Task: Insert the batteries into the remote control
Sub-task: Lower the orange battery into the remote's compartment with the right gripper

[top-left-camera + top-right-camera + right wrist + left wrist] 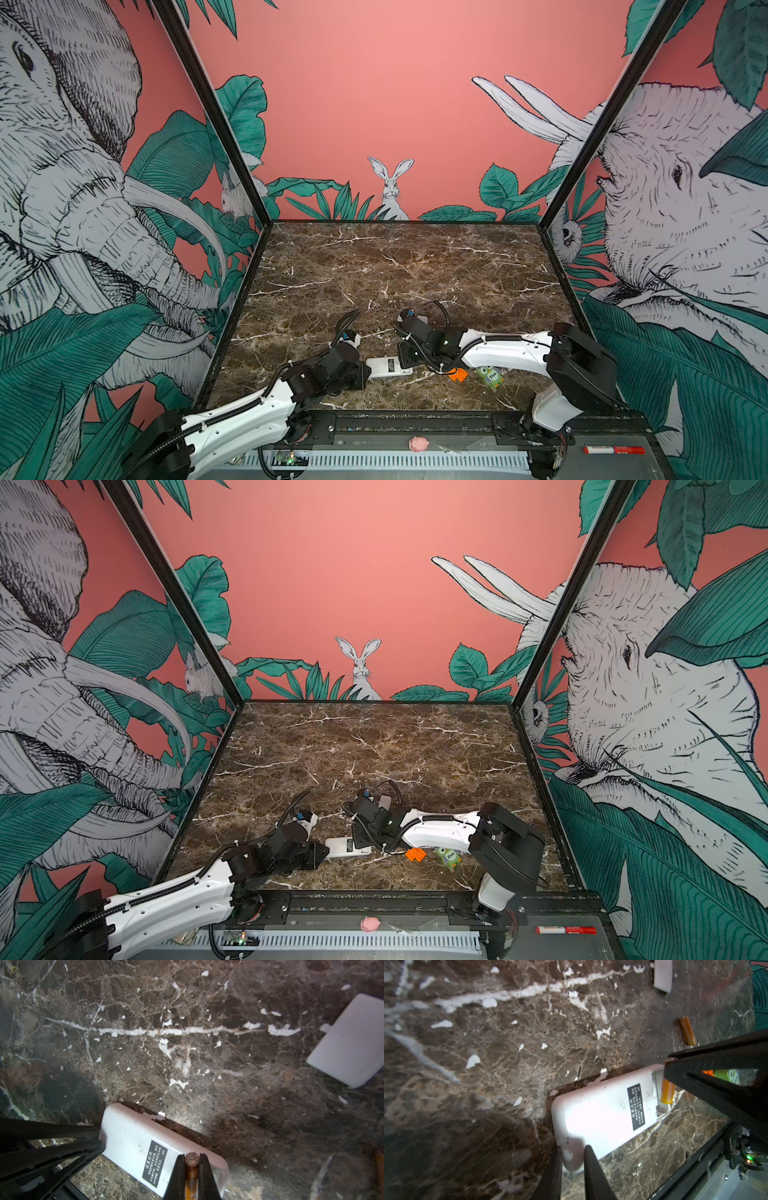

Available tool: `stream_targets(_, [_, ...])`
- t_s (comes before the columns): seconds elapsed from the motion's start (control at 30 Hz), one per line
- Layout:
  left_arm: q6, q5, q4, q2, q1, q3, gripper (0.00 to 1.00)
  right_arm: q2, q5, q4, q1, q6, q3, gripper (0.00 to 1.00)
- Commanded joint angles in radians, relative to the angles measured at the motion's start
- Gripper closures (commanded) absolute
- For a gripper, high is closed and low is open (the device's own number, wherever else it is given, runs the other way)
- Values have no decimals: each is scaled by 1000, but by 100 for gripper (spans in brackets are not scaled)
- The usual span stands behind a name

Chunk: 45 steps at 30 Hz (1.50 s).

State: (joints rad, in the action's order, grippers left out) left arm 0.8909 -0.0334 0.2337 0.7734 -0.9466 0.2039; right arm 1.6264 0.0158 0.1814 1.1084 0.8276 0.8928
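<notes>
On the marble desk (395, 270) the remote control (602, 1111) is laid back-up, with its white battery cover (351, 1043) set well apart. Its end away from the battery compartment appears to be pinched by the closed left tool (574, 1148). One battery (191, 1178) is clamped in the right tool (191, 1156) at the open compartment (656, 1084) and is judged not yet seated. The second battery (687, 1030) is left loose nearby.

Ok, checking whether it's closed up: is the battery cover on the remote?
No, the white cover lies on the marble table, well apart from the remote.
</notes>
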Motion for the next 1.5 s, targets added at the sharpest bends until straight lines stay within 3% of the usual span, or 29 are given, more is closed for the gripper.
stream_targets(0.0, [8,-21,58,6,-1,-38,79,21,28,-33,10,21,-8,100])
stream_targets(1.47, [-5,-57,-5,40,-1,-58,80,-18,69,-33,44,86,-51,100])
